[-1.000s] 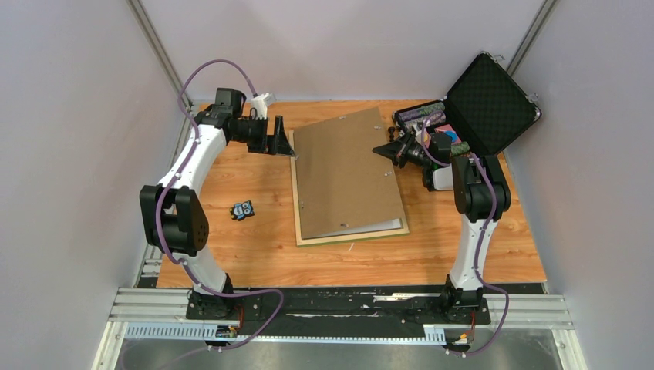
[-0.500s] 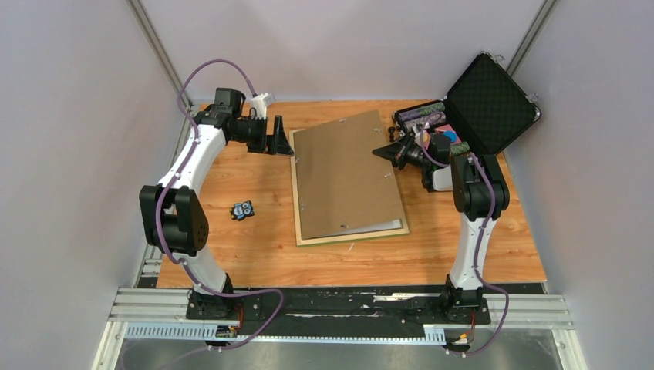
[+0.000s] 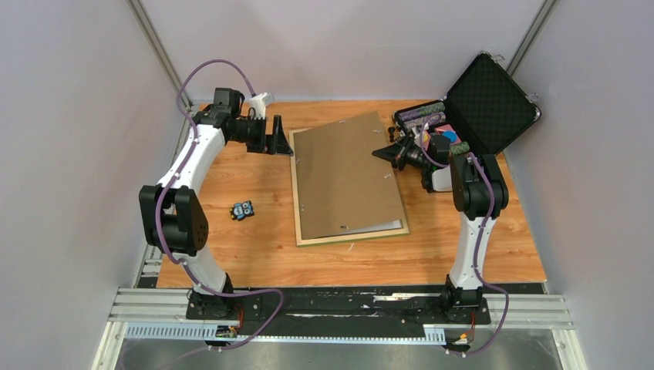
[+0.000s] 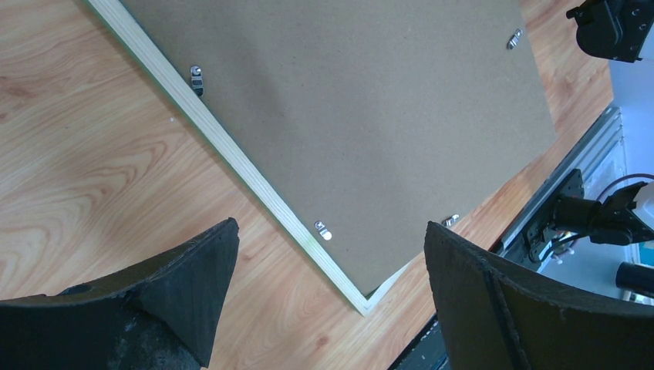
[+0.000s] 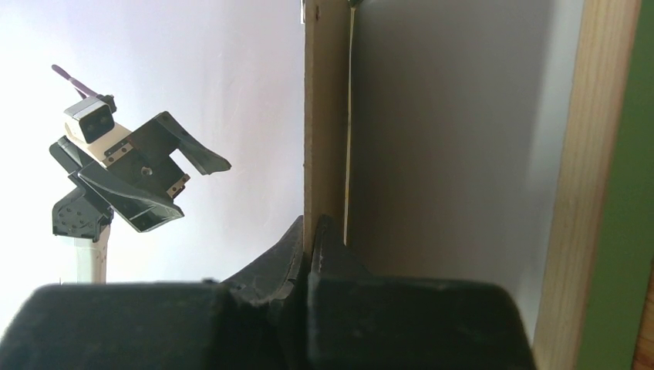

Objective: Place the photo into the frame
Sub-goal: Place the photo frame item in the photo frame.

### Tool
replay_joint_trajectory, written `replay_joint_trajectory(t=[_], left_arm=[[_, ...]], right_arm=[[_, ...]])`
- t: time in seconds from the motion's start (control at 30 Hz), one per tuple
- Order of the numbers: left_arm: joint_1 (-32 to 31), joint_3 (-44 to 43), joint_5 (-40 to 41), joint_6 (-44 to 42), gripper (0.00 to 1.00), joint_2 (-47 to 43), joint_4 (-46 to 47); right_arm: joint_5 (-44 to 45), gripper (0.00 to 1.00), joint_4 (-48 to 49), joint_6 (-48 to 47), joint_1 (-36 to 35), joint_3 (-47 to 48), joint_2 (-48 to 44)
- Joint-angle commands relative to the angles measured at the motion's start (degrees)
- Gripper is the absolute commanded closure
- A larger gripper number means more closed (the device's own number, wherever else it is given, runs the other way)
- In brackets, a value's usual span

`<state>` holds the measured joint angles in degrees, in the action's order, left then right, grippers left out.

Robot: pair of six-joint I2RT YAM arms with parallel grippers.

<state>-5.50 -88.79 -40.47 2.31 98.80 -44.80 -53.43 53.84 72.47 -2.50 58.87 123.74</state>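
The frame lies back up in the middle of the table, its pale wood rail running past small metal clips. A plain brown backing board rests on it, raised along its right side. My right gripper is shut on that raised edge; in the right wrist view the jaws pinch the board beside the frame's green-faced rail. My left gripper hangs open above the frame's far left corner, nothing between its fingers. The photo is hidden; only a white sheet edge peeks out under the board.
An open black case holding several coloured items stands at the back right, close behind my right arm. A small blue and black object lies on the table left of the frame. A metal rail runs along the near edge.
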Motion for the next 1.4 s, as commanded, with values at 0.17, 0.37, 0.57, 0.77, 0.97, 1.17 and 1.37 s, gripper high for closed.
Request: replay_joint_trajectory(t=[0.17,0.37,0.57,0.77,0.97,1.17,1.37], left_arm=[[0.57,-1.47,-1.52,0.25,0.03,0.6,0.72],[0.66,-1.51,-1.63,0.2,0.03,0.73,0.53],[0.83,-1.69,-1.68,0.15,0.03,0.92,0.28],[0.92,-1.68,-1.88,0.08,0.03,1.21,0.25],[1.01,-1.57,-2.04,0.02,0.03,1.22,0.23],[1.17,-1.15,-2.04,-0.13,0.03,1.05,0.3],[1.36,-0.82,-2.35,-0.11,0.03,1.11,0.34]], right_arm=[[-0.5,1.0,4.29,1.45,-0.25,1.55,0.69],[-0.71,1.0,4.08,1.54,-0.54,2.12,1.45],[-0.78,1.0,3.91,1.41,-0.77,2.34,1.94],[-0.71,1.0,2.85,0.05,-0.85,2.39,2.36],[-0.54,1.0,1.97,-1.5,-0.82,2.48,2.86],[-0.29,0.96,1.37,-2.8,-0.78,1.83,2.78],[-0.18,0.88,0.47,-4.08,-0.77,1.76,2.34]])
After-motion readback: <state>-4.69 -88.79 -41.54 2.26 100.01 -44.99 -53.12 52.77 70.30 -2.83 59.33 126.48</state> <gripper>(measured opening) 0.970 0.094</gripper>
